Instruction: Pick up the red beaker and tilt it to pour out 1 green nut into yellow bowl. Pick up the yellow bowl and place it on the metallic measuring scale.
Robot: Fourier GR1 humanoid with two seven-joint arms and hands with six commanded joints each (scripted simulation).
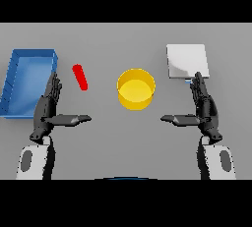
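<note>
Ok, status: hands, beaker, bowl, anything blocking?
Left hand, right hand open, empty. Red beaker untouched; yellow bowl off scale. Nothing blocking.

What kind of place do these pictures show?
Probably a laboratory-style workbench: a grey table holding a red beaker, a yellow bowl, and a metallic measuring scale.

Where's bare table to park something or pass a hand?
Free: the middle strip between the left hand and right hand, below the yellow bowl; also between bowl and scale. Tighter: the red beaker lies close to the blue bin.
</note>
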